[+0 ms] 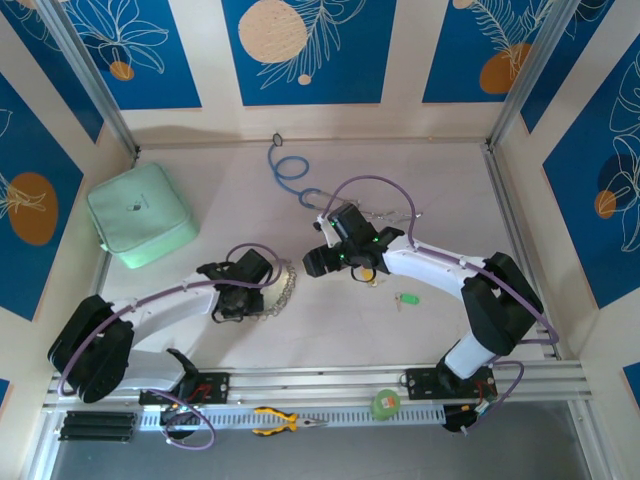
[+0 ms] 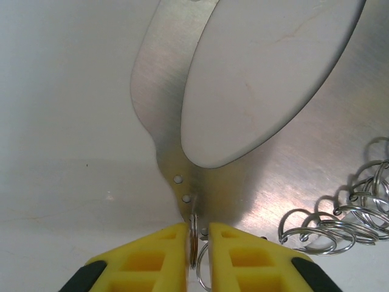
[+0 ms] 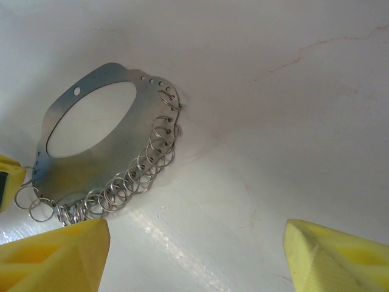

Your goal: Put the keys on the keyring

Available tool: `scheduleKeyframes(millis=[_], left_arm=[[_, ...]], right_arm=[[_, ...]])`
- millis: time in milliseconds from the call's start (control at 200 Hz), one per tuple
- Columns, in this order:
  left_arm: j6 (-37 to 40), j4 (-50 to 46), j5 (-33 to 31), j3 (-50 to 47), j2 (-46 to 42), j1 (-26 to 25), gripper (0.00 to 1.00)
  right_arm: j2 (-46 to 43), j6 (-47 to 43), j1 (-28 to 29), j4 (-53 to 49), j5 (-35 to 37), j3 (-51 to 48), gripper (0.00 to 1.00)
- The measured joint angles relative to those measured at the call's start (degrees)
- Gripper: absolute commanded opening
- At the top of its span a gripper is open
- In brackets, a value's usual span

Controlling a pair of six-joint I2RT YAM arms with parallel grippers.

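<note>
- Evidently the left gripper (image 2: 196, 252) was still closing on one small split ring (image 2: 193, 234) at the rim of the keyring (image 2: 161, 91). Its yellow fingers (image 2: 234, 258) nearly met, with the ring edge-on between them.
- The keyring lay flat on the table (image 1: 330, 330), touching the left gripper's tips. A fringe of loose rings (image 3: 130, 176) ran along one edge.
- Handling, as judged: a thin, stiff metal plate, light and slick. The rings were free to swivel and apt to slip from a pinch. Best hold looked to be the plate's rim or a single ring.
- The right gripper (image 3: 194, 261) stood wide open and held nothing. The keyring sat ahead and to the left of its gap, apart from both fingers.
- The green-headed key (image 1: 405, 298) lay on the table beside the right arm, well apart from the keyring. Judged tiny and light, best pinched by its plastic head.
</note>
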Motion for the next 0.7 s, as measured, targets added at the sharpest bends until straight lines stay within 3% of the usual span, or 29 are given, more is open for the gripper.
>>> scheduleKeyframes(millis=[225, 400, 700], left_arm=[[0.0, 0.1, -0.1, 0.0, 0.8, 0.0, 0.16], [0.2, 0.5, -0.2, 0.0, 1.1, 0.0, 0.0], [2.7, -0.2, -4.0, 0.0, -5.0, -0.1, 0.0]], right_arm=[[-0.7, -0.2, -0.2, -0.2, 0.3, 0.0, 0.76], [-1.2, -0.6, -0.2, -0.3, 0.4, 0.0, 0.76], [-3.2, -0.6, -0.3, -0.7, 0.6, 0.0, 0.75]])
